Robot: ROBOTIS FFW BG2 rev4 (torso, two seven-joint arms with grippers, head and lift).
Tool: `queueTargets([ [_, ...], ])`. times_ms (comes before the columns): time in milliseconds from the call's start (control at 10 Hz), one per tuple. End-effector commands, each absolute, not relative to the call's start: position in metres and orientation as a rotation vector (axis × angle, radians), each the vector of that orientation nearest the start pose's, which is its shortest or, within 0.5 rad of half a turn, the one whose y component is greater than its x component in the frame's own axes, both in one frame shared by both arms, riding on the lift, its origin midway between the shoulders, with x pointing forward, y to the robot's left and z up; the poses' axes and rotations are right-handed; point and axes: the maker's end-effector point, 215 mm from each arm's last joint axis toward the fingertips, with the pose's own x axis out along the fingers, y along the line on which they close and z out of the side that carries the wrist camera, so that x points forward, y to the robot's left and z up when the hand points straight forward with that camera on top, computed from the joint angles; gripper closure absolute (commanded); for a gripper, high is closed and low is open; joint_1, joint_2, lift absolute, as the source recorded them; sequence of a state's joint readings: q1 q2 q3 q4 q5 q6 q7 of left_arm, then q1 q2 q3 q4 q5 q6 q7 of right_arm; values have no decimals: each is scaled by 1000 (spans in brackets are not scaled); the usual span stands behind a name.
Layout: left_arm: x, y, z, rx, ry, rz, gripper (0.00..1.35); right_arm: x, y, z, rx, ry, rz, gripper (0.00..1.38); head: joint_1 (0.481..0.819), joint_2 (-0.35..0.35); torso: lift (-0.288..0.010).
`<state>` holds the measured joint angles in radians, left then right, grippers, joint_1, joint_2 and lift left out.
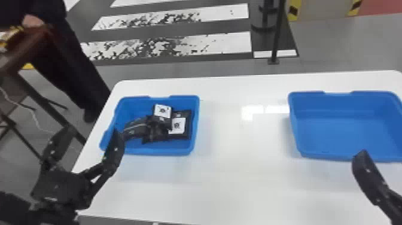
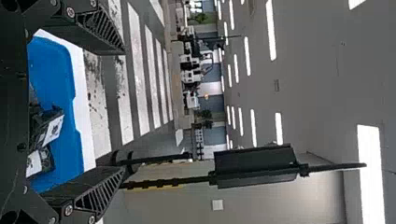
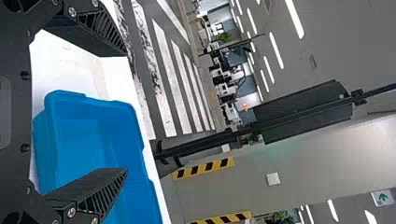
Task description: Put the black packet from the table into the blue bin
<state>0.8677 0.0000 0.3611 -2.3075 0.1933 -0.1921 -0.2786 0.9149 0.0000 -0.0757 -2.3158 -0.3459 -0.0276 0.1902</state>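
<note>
The black packets [image 1: 157, 128] are seen heaped inside the left blue bin [image 1: 158, 151], towards ten o'clock on the white table [image 1: 239, 167], and which of them is meant by the task cannot be told. The left tool [image 2: 122, 110] is held wide open with nothing gripped, its inner finger seen at the bin's eight o'clock corner; whether the rim is touched cannot be told. The right tool [image 3: 124, 112] is likewise spread wide and holds nothing, near the six o'clock side of the right blue bin [image 1: 329, 155], which is set towards two o'clock. If a packet is to be moved across, two could be pinched at once, since they are overlapped and much alike. The rim might be struck, or the bin shoved along the smooth table, were the left tool lowered at its present place; a shift towards two o'clock would be called for first. A loose, creased wrapper could be caught only by its edge and let slip on the way over. The wrong bin could also be chosen, as two blue ones are offered, and if the heap is already the finished result, good work could be undone by any further picking.
</note>
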Motion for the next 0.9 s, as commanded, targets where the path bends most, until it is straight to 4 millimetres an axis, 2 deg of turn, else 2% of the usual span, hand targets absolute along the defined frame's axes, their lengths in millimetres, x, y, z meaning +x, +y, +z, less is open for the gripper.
queueTargets([
  [0,321,335,-270,67,-49,-10,150,329,-228,-328,297,102,103,134,695,187,-110],
  [300,314,340,-268,74,-39,4,150,328,-228,-326,288,101,104,134,695,196,-110],
  [800,316,330,-266,50,-54,-10,150,329,-227,-324,267,105,106,133,695,195,-110],
])
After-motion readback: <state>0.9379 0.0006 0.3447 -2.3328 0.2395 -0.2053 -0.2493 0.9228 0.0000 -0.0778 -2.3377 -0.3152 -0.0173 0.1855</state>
